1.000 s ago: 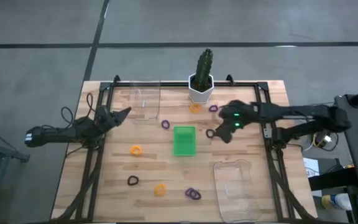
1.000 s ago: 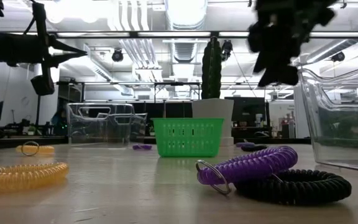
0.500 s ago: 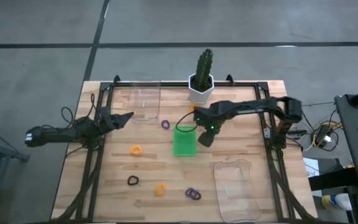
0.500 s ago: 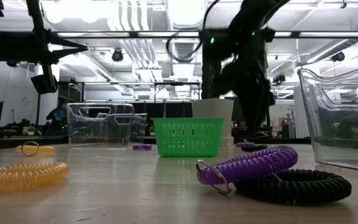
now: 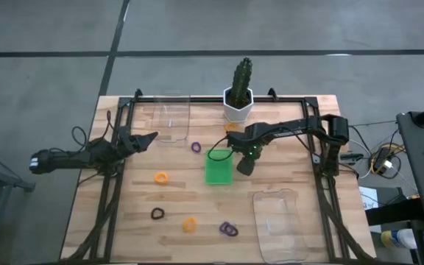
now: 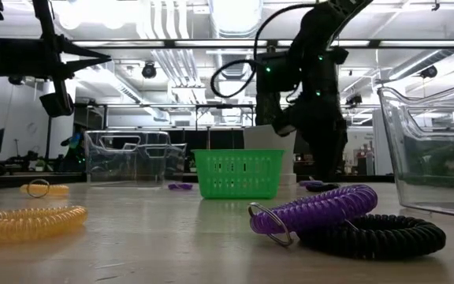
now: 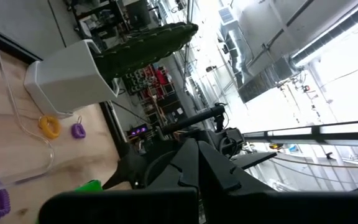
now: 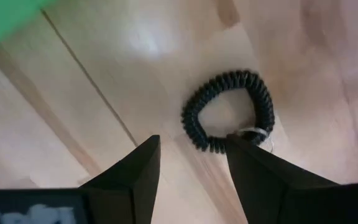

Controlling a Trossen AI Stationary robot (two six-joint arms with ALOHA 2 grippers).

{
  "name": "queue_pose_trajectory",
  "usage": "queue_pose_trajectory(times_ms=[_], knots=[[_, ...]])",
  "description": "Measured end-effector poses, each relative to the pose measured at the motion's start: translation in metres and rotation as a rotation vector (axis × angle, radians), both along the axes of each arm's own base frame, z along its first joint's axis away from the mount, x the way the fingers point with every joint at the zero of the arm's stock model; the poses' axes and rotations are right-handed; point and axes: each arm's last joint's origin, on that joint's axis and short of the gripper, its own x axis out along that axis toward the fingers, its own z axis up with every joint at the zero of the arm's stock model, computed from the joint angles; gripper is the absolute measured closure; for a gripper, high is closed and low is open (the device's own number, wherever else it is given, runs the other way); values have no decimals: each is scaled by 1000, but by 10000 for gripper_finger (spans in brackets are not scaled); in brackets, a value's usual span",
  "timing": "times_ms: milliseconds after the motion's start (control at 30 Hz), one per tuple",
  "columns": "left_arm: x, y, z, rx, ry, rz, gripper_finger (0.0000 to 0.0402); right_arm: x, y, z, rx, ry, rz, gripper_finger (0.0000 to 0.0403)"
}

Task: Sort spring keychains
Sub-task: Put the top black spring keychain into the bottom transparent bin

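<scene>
My right gripper [image 5: 245,165] is open, low over the table just right of the small green tray [image 5: 218,168]. In the right wrist view its fingers [image 8: 191,148] stand over a black spring keychain [image 8: 229,111] lying flat on the wood. Other keychains lie loose: orange [image 5: 160,177], black [image 5: 157,213], orange [image 5: 189,224], purple with black [image 5: 229,230], purple [image 5: 196,147] and orange [image 5: 230,126]. My left gripper [image 5: 149,137] is shut and empty, held above the table's left side. My right gripper comes at the black keychain from above, pointing down. One fingertip [image 8: 244,149] stands at the coil's side by its metal ring [image 8: 252,132]. I cannot tell whether it touches. The keychain lies flat on the table.
A clear plastic tray [image 5: 171,118] stands at the far left and another [image 5: 280,221] at the near right. A potted cactus [image 5: 240,92] stands at the far edge. A black frame runs around the table.
My right gripper has come down low over the black keychain. The keychains have stayed where they were.
</scene>
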Motion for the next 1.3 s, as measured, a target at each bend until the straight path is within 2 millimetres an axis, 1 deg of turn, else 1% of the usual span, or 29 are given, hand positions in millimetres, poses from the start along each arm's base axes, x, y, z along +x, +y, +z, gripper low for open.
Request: queue_pose_trajectory(times_ms=[200, 300, 367, 400, 500, 533, 600, 700, 767, 833, 933, 1000, 1133, 1300], knots=[[0, 0, 0, 0, -4, 0, 402, -5, 2, -11, -8, -15, 15, 226], [-1, 0, 2, 0, -23, 1, 402, -6, 1, -12, -30, -7, 13, 241], [-1, 0, 3, -1, -31, 8, 402, -6, 1, -12, -34, -6, 17, 268], [-1, 0, 3, -1, -31, 10, 402, -6, 1, -13, -36, -4, 21, 287], [-1, 0, 3, -1, -35, 12, 402, -7, 0, -15, -32, -2, 32, 365], [-1, 0, 3, -1, -35, 11, 402, -8, 0, -15, -26, 1, 33, 376], [-1, 0, 3, -1, -35, 12, 402, -8, 0, -14, -25, -1, 30, 385], [-1, 0, 3, -1, -35, 12, 402, -8, 1, -8, -12, 5, 25, 391], [-1, 0, 3, -1, -34, 12, 402, -8, 2, 3, 6, -10, 16, 393], [-1, 0, 3, -1, -34, 12, 402, -7, 4, 19, 9, -53, 12, 394], [-1, 0, 3, -1, -34, 12, 402, -13, 8, 41, 43, -69, -14, 394], [-1, 0, 3, -1, -34, 12, 402, -17, 14, 60, 72, -100, -41, 394], [-1, 0, 3, 4, -31, 13, 402, -29, 37, 100, 154, -189, -67, 394], [-1, 0, 3, 13, -25, 14, 402, -45, 74, 143, 288, -285, -94, 395]])
